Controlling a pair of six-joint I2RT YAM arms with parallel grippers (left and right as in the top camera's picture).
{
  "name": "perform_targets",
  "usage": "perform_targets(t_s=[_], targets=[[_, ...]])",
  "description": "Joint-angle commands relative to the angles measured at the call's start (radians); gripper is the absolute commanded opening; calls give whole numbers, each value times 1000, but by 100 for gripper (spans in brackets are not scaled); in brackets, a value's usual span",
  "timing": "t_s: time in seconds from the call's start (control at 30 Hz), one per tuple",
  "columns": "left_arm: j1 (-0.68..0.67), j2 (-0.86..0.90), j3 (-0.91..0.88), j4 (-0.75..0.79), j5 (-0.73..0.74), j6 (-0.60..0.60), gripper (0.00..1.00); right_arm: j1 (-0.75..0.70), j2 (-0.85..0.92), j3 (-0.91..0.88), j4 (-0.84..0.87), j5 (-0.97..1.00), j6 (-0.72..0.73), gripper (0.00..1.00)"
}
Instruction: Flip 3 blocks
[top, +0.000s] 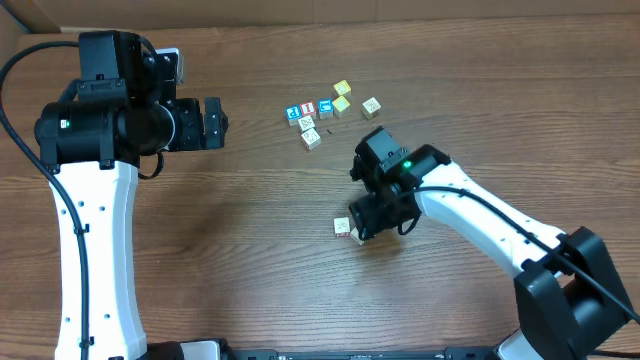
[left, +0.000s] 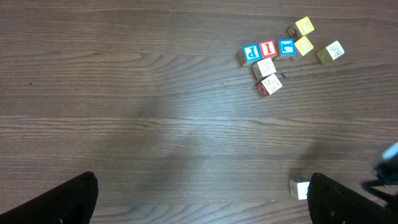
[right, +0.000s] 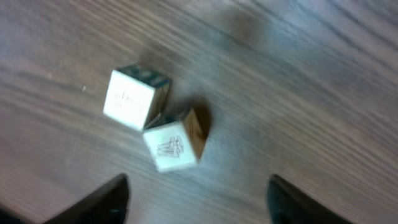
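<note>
- Brown wood-grain table (top: 250, 260) fills every view.
- Right gripper (right: 196, 193) is released, jaws apart above a pale block (right: 129, 98), which sits at four o'clock from a second block (right: 171, 146).
- Left gripper (left: 202, 202) is spread wide and empty.

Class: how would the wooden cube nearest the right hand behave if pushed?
Flat-faced, the cube should probably slide or tip, not roll. It looks like rigid wood, likely light. It seems to touch a second cube, so both might move.
</note>
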Motion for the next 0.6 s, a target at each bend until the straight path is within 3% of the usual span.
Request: perform_targets(t_s=[0.0, 0.37, 0.5, 0.57], targets=[[0, 0, 24, 4, -3, -10, 100, 11, -4, -80, 69, -8, -81, 68], [0, 0, 24, 4, -3, -10, 100, 39, -4, -152, 187, -105, -132, 63], [0, 0, 24, 4, -3, -10, 100, 51, -4, -155, 186, -105, -132, 51], [0, 0, 24, 4, -3, -10, 100, 51, -3, -161, 187, -105, -132, 52]])
